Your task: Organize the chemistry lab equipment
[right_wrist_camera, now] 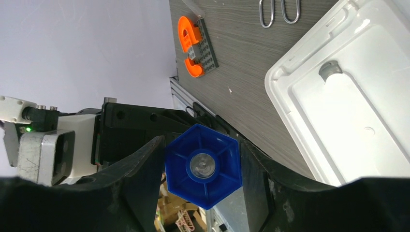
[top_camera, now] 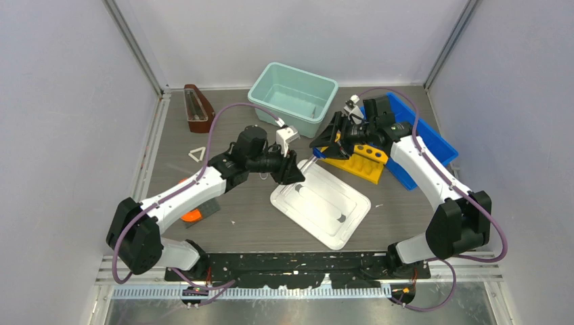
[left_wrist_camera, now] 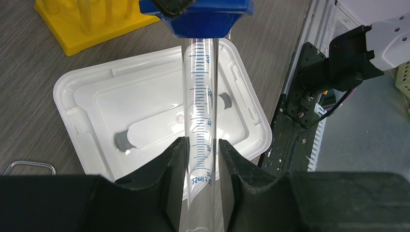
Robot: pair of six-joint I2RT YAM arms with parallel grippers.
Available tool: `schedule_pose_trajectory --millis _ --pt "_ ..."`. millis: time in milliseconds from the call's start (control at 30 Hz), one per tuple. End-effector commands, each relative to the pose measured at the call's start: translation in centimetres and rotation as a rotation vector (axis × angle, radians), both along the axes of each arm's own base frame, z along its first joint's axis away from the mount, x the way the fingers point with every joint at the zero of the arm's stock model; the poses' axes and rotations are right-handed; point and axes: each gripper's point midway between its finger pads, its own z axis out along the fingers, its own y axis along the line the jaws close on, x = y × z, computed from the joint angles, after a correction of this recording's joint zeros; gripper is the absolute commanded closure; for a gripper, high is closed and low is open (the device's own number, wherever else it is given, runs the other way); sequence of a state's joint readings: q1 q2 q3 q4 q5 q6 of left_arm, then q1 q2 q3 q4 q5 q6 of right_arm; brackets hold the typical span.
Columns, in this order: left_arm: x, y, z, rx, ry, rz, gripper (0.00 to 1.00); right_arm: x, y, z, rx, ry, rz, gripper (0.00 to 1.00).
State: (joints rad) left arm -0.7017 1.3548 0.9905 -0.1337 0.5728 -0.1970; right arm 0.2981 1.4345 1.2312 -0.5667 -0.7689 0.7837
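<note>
A clear graduated cylinder with blue markings and a blue hexagonal base hangs level above the white lid. My left gripper is shut on its glass tube near the mouth. My right gripper faces it end on, its fingers against both sides of the blue base. In the top view the cylinder bridges the left gripper and the right gripper. Silver wire tongs lie on the table. A small white triangle lies at the left.
A teal bin stands at the back, a blue bin at the right and a yellow tube rack beside it. A brown box is at the back left. An orange piece on a grey plate lies near the left arm.
</note>
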Motion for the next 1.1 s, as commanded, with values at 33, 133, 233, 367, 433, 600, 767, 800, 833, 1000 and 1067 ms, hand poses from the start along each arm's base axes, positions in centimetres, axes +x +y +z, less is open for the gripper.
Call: schedule_pose_trajectory --millis 33,133,233,367,433,600,767,800,833,1000,1067 --pt "0.4 -0.3 1.7 -0.018 -0.051 -0.002 0.58 1.4 0.0 3.0 0.107 -0.060 -0.056 0.58" --pt "0.6 -0.1 1.8 0.001 -0.037 0.017 0.45 2.5 -1.0 3.3 0.108 -0.071 -0.122 0.60" --pt "0.4 0.0 2.2 0.014 -0.022 0.015 0.20 3.7 -2.8 3.4 0.086 -0.091 -0.200 0.60" --pt "0.7 0.6 3.2 0.041 -0.019 0.050 0.00 4.5 -5.7 3.1 -0.005 -0.120 -0.285 0.60" --pt "0.3 1.1 3.2 0.085 0.007 0.045 0.00 4.5 -7.1 2.7 -0.076 -0.135 -0.316 0.60" --pt "0.5 3.1 3.3 0.189 0.010 0.112 0.00 4.4 -10.1 3.3 -0.224 -0.197 -0.392 0.60" --pt "0.3 5.4 3.9 0.248 -0.027 0.182 0.00 4.7 -13.0 5.6 -0.373 -0.309 -0.487 0.61" --pt "0.1 6.0 3.9 0.262 -0.035 0.191 0.00 4.6 -13.5 6.3 -0.393 -0.331 -0.500 0.61" --pt "0.0 6.6 3.9 0.281 -0.043 0.207 0.00 4.7 -14.4 6.8 -0.437 -0.363 -0.526 0.61" --pt "-0.3 9.9 4.2 0.361 -0.087 0.301 0.00 4.3 -15.7 8.7 -0.561 -0.465 -0.551 0.62" --pt "-0.5 10.9 4.3 0.380 -0.101 0.329 0.00 4.4 -15.8 9.2 -0.619 -0.500 -0.553 0.62"
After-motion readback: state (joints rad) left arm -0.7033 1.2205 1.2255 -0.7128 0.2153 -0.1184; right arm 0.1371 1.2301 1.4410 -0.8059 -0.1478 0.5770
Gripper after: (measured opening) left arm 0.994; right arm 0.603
